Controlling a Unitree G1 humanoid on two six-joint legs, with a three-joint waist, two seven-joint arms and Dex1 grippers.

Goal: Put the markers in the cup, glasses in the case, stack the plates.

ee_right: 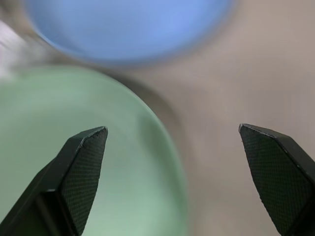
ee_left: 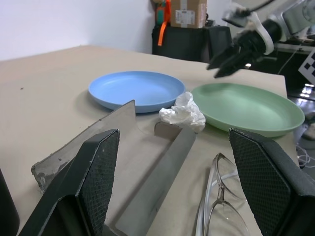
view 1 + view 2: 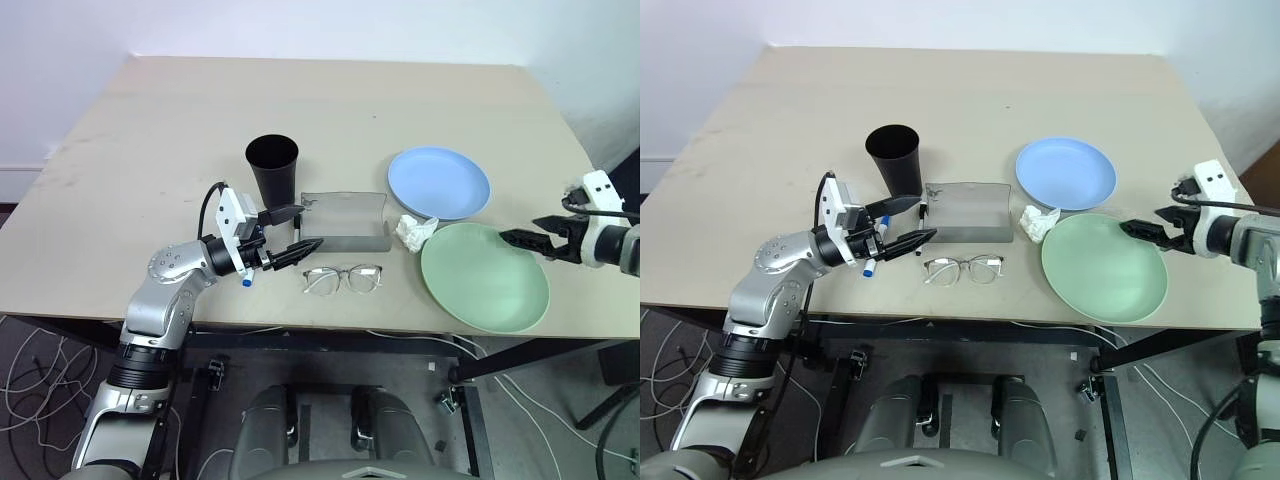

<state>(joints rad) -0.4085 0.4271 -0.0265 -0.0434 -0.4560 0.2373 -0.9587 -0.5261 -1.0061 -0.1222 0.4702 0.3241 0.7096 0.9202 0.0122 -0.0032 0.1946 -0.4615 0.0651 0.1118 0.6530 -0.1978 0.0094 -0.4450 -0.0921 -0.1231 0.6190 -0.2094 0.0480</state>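
A beige worktop (image 3: 150,170) is seen from above, and everything's bunched toward the near half. The black cup (image 3: 272,168) is stood upright left of centre, with the grey case (image 3: 345,220) lying open just to its right. The wire-framed glasses (image 3: 342,279) are laid flat on the worktop right in front of the case, nearer the edge. A crumpled bit of white paper (image 3: 413,232) is wedged between the case and the two plates. The light blue plate (image 3: 439,182) is set farther back, and the mint green plate (image 3: 486,277) sits nearer and slightly right, unstacked, side by side.

The left gripper (image 3: 292,235) is held low beside the cup, pointed right toward the case, jaws apart with nothing between them. A marker with a blue cap (image 3: 870,262) can be made out just under that wrist; the rest of it is hidden. The right gripper (image 3: 522,239) is hung over the right rim of the green plate, jaws spread wide and empty.
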